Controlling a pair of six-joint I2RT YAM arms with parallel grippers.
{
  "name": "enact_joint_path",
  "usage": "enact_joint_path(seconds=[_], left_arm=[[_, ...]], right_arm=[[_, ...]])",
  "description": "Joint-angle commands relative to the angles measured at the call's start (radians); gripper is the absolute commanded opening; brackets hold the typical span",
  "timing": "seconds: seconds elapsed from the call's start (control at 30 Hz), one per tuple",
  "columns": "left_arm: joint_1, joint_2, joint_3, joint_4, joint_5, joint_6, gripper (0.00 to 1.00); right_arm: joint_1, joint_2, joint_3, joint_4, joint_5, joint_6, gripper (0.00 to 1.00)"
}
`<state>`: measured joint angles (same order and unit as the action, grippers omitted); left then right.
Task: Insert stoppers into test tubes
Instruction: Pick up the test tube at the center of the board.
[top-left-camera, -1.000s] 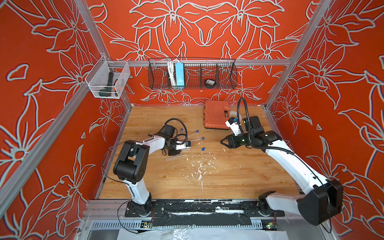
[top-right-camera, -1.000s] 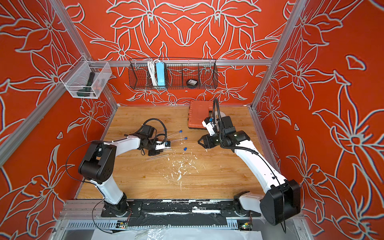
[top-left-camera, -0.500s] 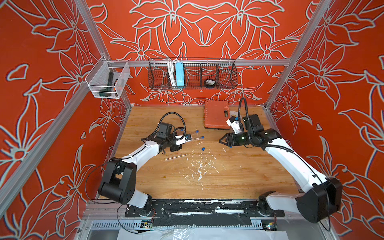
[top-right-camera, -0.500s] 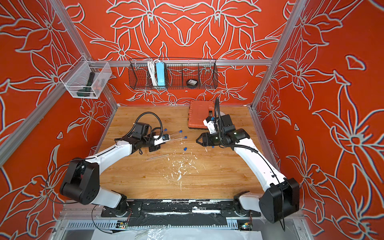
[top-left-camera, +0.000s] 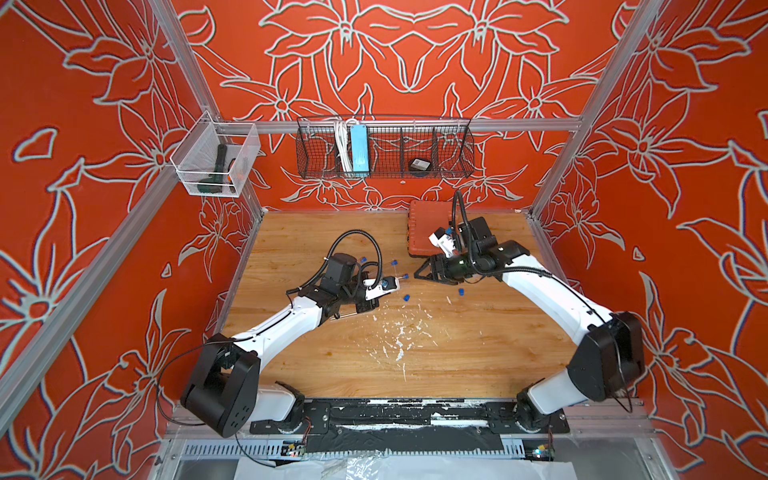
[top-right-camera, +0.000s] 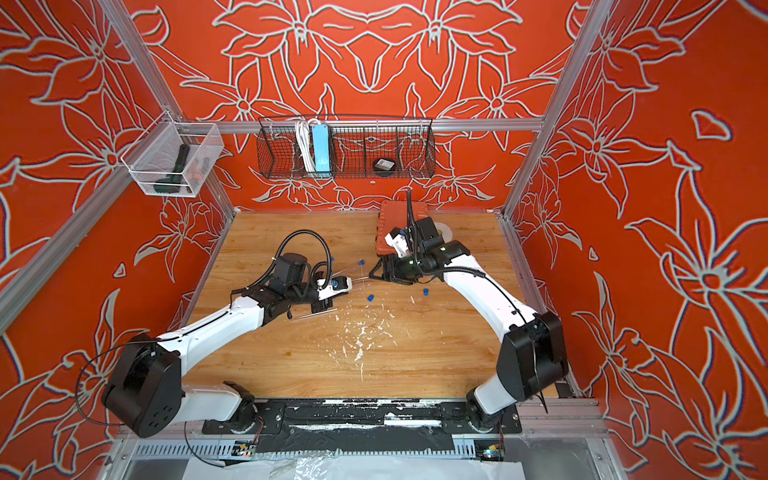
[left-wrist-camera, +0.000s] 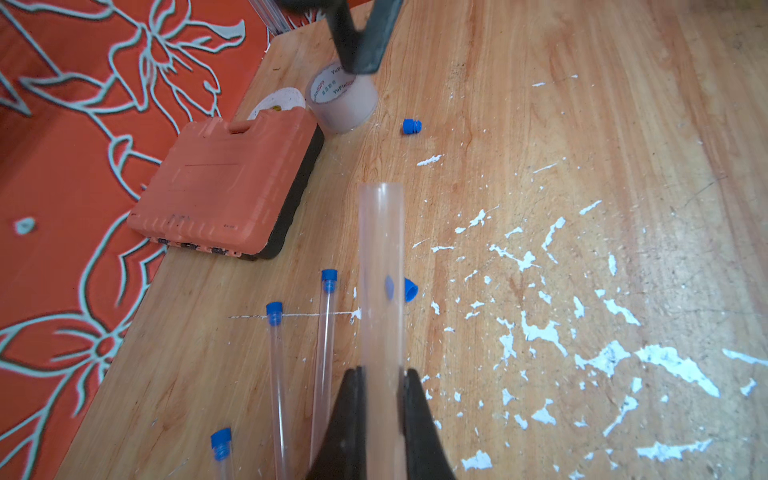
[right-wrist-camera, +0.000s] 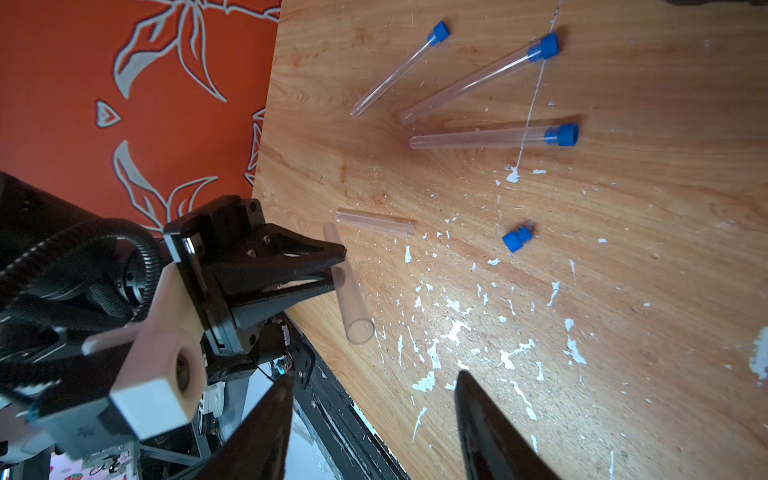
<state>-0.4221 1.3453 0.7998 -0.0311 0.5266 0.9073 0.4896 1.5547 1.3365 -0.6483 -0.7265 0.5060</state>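
Since a second ago: left elbow sunk low toward the near edge and forearm stretched out across the counter (top-left-camera: 478, 357); right gripper (right-wrist-camera: 374, 378) shifted left toward the middle, jaws spread wider.

Left of centre, left gripper (left-wrist-camera: 381, 374) clamped on an open test tube (left-wrist-camera: 381, 257), held clear of the wood, mouth turned toward the right gripper, nothing plugged into it. Just on the near side of that gripper, a second open tube (right-wrist-camera: 376, 224) lying flat. On its far side, three stoppered tubes (right-wrist-camera: 490, 137) lying fanned apart on the counter, each with a blue stopper (right-wrist-camera: 561, 135) in its right-hand end. Further right, among white paint flecks (left-wrist-camera: 673, 368), a loose stopper (top-left-camera: 406, 297) on the wood just right of the left gripper, and further right again another loose stopper (top-left-camera: 461, 292), close on the near side of the right gripper. Right gripper hovering above the counter, jaws apart, nothing between them. Beyond it at the far edge, an orange case (top-left-camera: 426, 224) lying flat, a clear tape roll (left-wrist-camera: 343, 104) right beside its right-hand corner
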Motion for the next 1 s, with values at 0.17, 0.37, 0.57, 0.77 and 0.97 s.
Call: enact_joint_path(seconds=[0.17, 0.37, 0.57, 0.77, 0.97], left_arm=[[-0.017, -0.038, -0.036, 0.079, 0.036, -0.065, 0.00], [-0.018, -0.049, -0.053, 0.100, 0.039, -0.078, 0.00], [-0.026, -0.054, -0.060, 0.114, 0.042, -0.108, 0.00], [-0.033, -0.046, -0.056, 0.116, 0.050, -0.104, 0.00], [-0.037, -0.043, -0.055, 0.133, 0.053, -0.120, 0.00]], right_arm=[[0.070, 0.088, 0.071, -0.085, -0.030, -0.021, 0.56], [0.092, 0.114, 0.077, -0.060, -0.050, 0.001, 0.46], [0.093, 0.131, 0.080, -0.042, -0.061, 0.012, 0.39], [0.098, 0.141, 0.082, -0.012, -0.069, 0.032, 0.34], [0.099, 0.134, 0.071, 0.003, -0.072, 0.042, 0.27]])
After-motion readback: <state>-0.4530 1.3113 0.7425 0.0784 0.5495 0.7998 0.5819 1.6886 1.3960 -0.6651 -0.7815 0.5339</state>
